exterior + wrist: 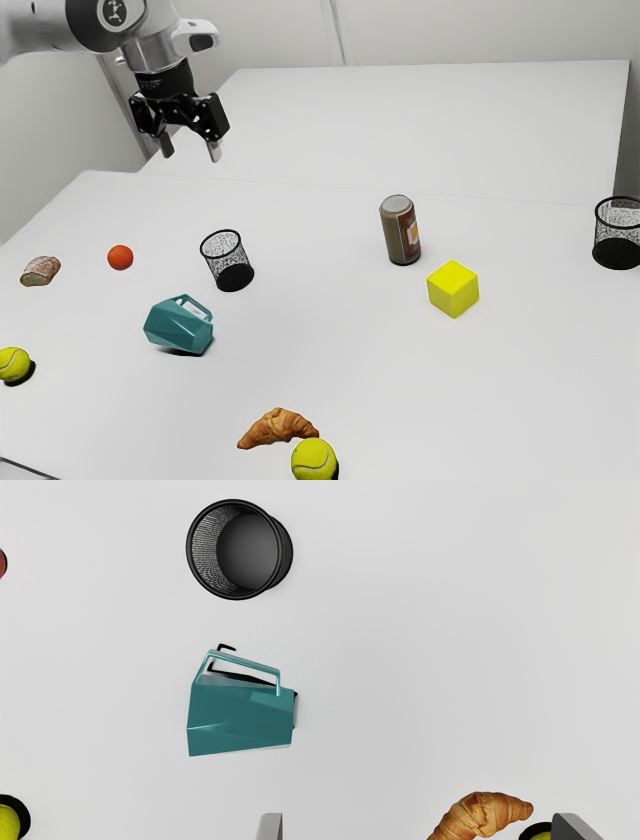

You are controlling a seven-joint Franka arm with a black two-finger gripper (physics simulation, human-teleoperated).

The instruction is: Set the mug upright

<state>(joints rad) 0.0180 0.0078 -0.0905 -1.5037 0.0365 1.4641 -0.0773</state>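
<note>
I held my claw (191,154) wide open above the surface (330,340). The teal mug (180,328) lay on its side there, near the black mesh bin (287,550), its handle facing that bin.

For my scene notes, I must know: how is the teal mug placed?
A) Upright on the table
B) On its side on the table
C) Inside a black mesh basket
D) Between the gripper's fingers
B, because the mug rests on its side wall on the table, and the gripper hangs clear of it.
</note>
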